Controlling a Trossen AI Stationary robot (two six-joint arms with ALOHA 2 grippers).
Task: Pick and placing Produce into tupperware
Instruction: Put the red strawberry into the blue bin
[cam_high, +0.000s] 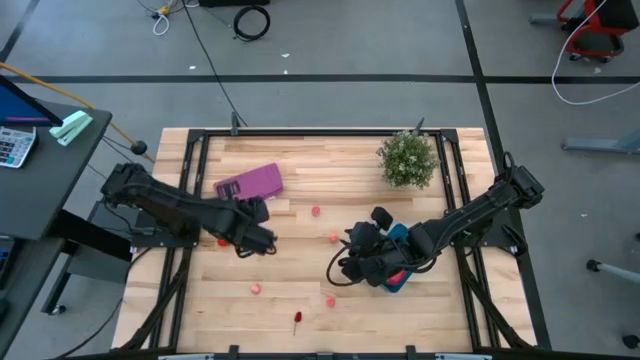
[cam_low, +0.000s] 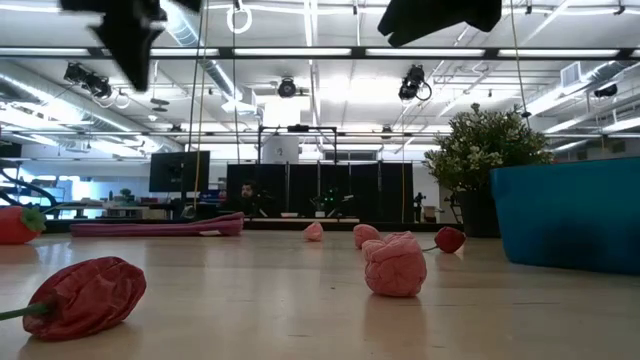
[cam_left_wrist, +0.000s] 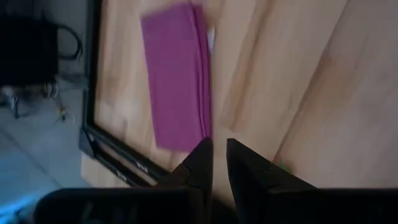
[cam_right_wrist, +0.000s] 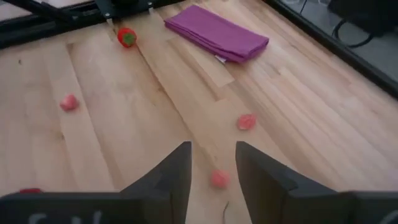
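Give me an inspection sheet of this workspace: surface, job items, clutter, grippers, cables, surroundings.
Surface: wooden table, light planks, black frame.
Job's things: teal tupperware under the right arm; small red and pink produce scattered, including a red pepper and a pink piece.
Clutter: purple flat object; potted plant.
Grippers: left gripper nearly shut, empty; right gripper open, empty, above the table.
Cables: black coil on the floor.
Surroundings: desk with calculator.
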